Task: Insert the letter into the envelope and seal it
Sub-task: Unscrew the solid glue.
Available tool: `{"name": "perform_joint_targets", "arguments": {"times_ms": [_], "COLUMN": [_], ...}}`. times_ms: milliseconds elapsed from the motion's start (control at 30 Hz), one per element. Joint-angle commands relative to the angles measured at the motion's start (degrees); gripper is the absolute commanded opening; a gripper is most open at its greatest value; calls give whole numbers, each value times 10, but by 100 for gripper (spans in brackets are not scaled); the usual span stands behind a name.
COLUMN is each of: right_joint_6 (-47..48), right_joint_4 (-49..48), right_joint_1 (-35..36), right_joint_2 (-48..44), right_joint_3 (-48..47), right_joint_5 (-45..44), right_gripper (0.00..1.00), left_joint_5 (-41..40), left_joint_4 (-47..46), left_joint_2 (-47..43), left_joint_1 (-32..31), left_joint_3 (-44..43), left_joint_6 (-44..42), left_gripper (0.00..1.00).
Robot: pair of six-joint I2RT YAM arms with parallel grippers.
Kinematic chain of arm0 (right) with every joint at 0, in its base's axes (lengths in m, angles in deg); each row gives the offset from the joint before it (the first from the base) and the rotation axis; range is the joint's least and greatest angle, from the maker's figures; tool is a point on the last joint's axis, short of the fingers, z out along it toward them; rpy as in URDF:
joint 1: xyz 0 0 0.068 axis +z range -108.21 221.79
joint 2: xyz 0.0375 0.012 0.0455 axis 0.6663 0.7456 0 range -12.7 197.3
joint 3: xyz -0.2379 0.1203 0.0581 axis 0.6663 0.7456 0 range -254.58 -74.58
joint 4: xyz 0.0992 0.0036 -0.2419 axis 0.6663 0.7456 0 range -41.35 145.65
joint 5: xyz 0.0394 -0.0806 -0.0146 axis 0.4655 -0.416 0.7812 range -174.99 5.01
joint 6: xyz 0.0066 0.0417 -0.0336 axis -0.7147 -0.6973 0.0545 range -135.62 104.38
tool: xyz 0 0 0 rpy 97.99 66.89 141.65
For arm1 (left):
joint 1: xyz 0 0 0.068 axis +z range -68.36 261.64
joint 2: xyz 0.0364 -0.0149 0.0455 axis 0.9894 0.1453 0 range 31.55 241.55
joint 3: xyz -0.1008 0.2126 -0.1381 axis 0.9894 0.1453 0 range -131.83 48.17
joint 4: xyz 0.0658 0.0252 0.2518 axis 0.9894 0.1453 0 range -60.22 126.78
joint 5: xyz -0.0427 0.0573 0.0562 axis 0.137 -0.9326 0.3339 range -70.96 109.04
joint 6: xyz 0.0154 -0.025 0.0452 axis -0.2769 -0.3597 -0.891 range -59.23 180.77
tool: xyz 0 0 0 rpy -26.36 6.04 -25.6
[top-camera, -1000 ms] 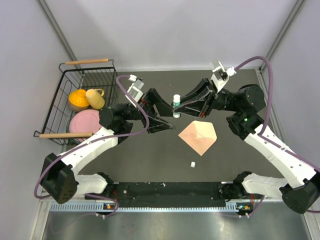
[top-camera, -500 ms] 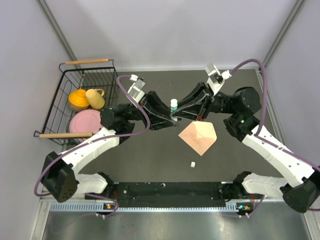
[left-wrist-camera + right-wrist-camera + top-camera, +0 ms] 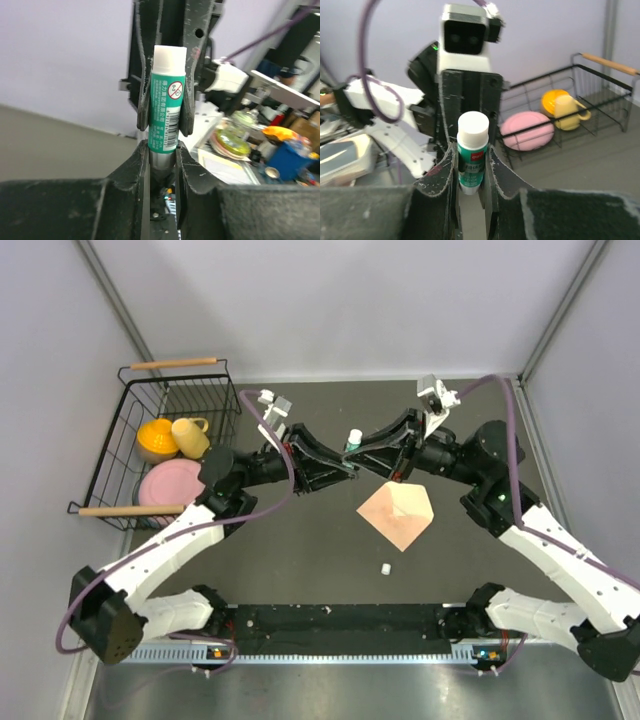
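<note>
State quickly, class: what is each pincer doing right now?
Left pincer: closed on the lower end of the glue stick.
Right pincer: closed on the same glue stick, held between both arms.

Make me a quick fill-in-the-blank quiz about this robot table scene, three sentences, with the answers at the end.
1. The left claw and the right claw both clamp the same white and green ____.
2. The envelope lies flat on the ____.
3. The plate inside the wire basket is coloured ____.
Missing words: glue stick; table; pink.
</note>
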Motion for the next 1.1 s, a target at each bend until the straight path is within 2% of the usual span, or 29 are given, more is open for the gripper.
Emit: {"name": "perform_joint_targets", "arguments": {"times_ms": [0,33,67,100,133,167,233,267,333,367,400,500,533,633,733,833,867,1067], "right_joint_6": [89,88,85,82,82,116,181,283,376,478,529,659,728,843,935,1006,1023,1088], "right_joint_4": [78,80,83,94,109,127,192,216,268,292,318,397,432,487,534,600,623,642], "right_joint_1": [-8,-8,-8,-8,-8,-8,-14,-15,-15,-15,-15,-14,-4,14,41,85,106,184], "right_joint_2": [-30,-29,-26,-26,-25,-27,-40,-50,-86,-95,-102,-99,-92,-78,-67,-56,-51,-15], "right_joint_3": [26,27,23,20,14,-4,-20,-24,-20,-22,-28,-65,-87,-118,-142,-154,-153,-148], "right_joint_5": [-157,-147,-136,-122,-118,-112,-71,-55,-39,-28,-11,-7,-8,-19,-15,-19,-31,-125], "right_gripper": [0,0,7,45,62,84,93,93,94,94,94,93,93,88,86,78,74,67], "left_joint_5": [-96,-129,-143,-146,-115,-93,-59,-7,51,92,110,158,165,204,231,244,245,213], "left_joint_4": [295,327,361,387,401,415,466,486,573,604,638,715,727,777,799,810,817,902], "left_joint_2": [-70,-66,-66,-64,-67,-70,-83,-85,-77,-70,-61,-24,-6,30,48,59,62,90], "left_joint_1": [4,4,5,5,7,9,18,26,46,49,49,49,49,49,48,46,41,25], "left_joint_3": [-41,-52,-71,-76,-76,-83,-87,-97,-116,-143,-156,-195,-202,-226,-228,-225,-226,-242], "left_joint_6": [-222,-245,-297,-320,-343,-396,-440,-476,-504,-524,-528,-479,-447,-414,-393,-381,-383,-411], "left_gripper": [0,0,0,0,0,0,0,0,0,0,0,0,0,0,0,0,0,0]}}
